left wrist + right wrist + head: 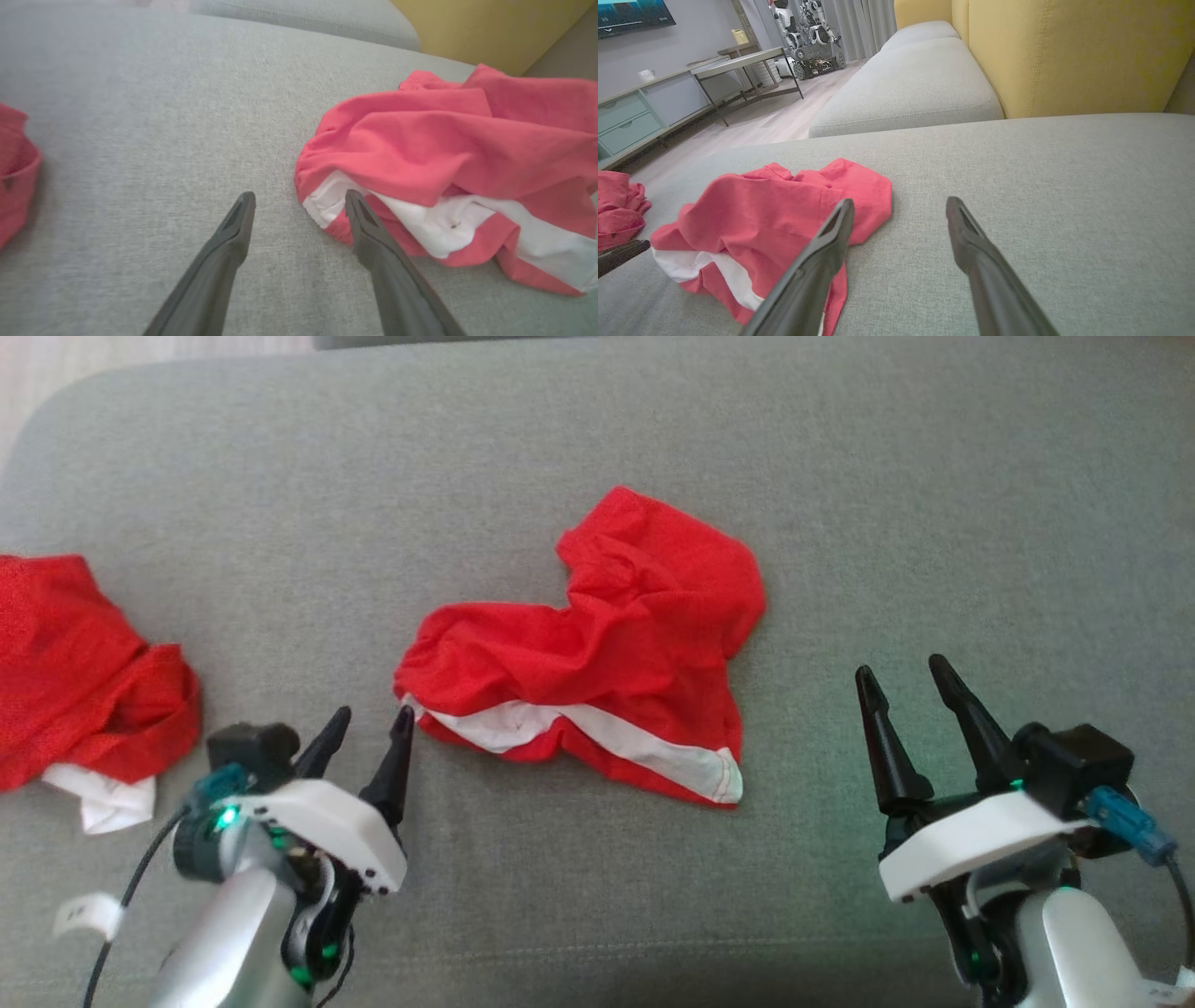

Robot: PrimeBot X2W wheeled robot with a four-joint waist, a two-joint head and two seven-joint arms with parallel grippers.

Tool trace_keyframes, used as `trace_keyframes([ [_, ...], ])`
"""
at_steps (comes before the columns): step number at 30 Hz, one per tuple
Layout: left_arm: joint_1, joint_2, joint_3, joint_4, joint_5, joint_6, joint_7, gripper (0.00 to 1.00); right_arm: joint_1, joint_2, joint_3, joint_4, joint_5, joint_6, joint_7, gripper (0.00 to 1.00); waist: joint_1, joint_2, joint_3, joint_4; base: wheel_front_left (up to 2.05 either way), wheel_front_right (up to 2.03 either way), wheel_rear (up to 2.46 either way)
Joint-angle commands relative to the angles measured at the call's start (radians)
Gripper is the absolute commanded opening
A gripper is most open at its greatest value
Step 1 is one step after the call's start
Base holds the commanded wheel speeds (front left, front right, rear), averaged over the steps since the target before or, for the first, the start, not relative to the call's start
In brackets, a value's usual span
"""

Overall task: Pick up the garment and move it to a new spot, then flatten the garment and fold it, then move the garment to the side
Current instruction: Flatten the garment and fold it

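Red shorts (607, 644) were seen crumpled on the grey sofa cushion (887, 476); left end effector (373, 711) and right end effector (900, 665) were held apart, empty.

A wide grey woven-fabric sofa cushion (887, 476) carries a crumpled red cloth garment with a white band (607, 644). Well to that garment's left lies a second bunched red cloth (75, 663) (white tag showing).

Soft, even light on the grey cushion (597, 429); shadows faint, only a thin dark rim under the red garment (597, 653); green tint spilling beside the right tool (900, 666); head view a touch grainy; left wrist view pale, washed, garment's right edge smeared; right wrist view crisper, wide-angle bend toward its edges.
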Motion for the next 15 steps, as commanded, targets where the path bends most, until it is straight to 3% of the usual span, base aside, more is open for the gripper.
trace_keyframes([
  [1, -0.062, 0.012, 0.029, 0.004, -0.006, -0.012, -0.002, 1.0, -0.045, -0.002, 0.026, -0.034, 0.006, -0.001, -0.004, 1.0, 0.0, 0.0, 0.012, -0.012, 0.0, 0.0, 0.0],
  [11, -0.138, -0.018, 0.022, 0.177, -0.025, -0.063, -0.039, 1.0, -0.051, -0.002, 0.037, -0.02, 0.019, -0.001, -0.012, 1.0, 0.0, 0.0, 0.036, -0.036, 0.0, 0.0, 0.0],
  [13, -0.148, -0.022, 0.02, 0.201, -0.028, -0.076, -0.052, 0.05, -0.051, -0.002, 0.058, -0.012, 0.021, -0.001, -0.007, 1.0, 0.0, 0.0, 0.037, -0.039, 0.0, 0.0, 0.0],
  [15, -0.153, -0.022, 0.018, 0.217, -0.029, -0.083, -0.065, 0.0, -0.051, -0.002, 0.098, 0.002, 0.019, -0.001, 0.002, 1.0, 0.0, 0.0, 0.038, -0.041, 0.0, 0.0, 0.0],
])
